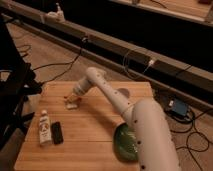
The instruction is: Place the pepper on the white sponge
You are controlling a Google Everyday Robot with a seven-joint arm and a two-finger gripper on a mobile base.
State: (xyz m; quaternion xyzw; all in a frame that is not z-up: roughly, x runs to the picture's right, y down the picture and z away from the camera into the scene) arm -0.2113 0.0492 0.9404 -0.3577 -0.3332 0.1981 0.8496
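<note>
Robot arm reaches across wooden table point(100, 135) | claw point(75, 97) low over white sponge point(71, 105), far-left; whether it is spread or pinching cannot be told | pepper point(67, 98), a reddish speck at the sponge's far edge | advice: lower straight, release only once centred | green bowl point(124, 142) well apart.
</note>
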